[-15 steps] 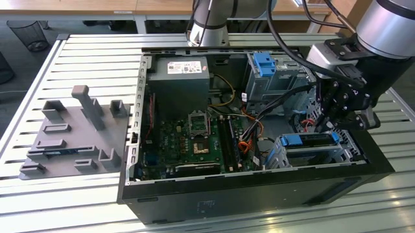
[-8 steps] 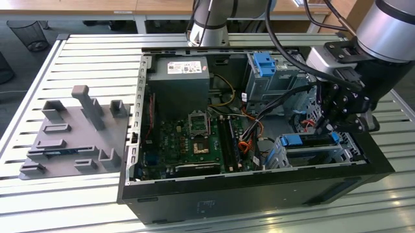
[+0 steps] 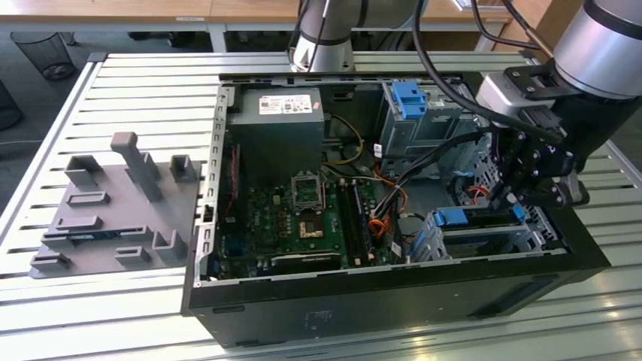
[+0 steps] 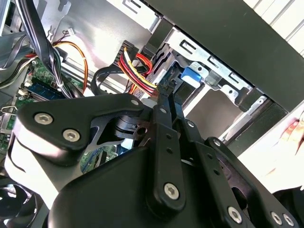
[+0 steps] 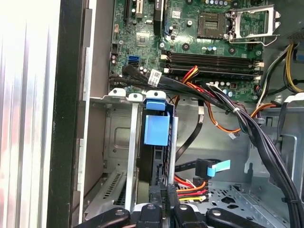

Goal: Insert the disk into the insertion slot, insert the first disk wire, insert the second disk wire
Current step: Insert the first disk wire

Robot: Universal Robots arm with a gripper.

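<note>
Broadly, a slatted metal table [image 3: 120, 90] carries an open black computer case [image 3: 381, 301], which takes up the middle and right of the exterior view, while a grey fixture tray [image 3: 110, 226] sits at the left. The robot arm [image 3: 602, 45] comes in from the upper right of that frame and reaches down into the case's lower right corner. A green motherboard [image 3: 301, 218] covers the case floor.

At the lower right of the exterior view lies the insertion slot [image 3: 492, 239], a low silver cage with perforated walls. The disk [image 3: 471, 217] is already in it; in the first wrist view its blue carrier [image 5: 156, 129] stands between the cage rails, so the first step looks done.

The gripper [image 5: 160, 199] is at the disk's rear edge. In the second wrist view its fingers [image 4: 164, 111] run close together to a narrow tip, and they appear pinched on the black plug of the red, yellow and black wire bundle [image 4: 137, 66], which I take to be the first disk wire. Inserting that wire seems to be the step in hand. Seating it calls for the plug held square to the drive's socket and pressed straight in, without snagging nearby cables.

A black cable with a light-blue plug [image 5: 213, 167] lies loose nearby, unconnected.
</note>
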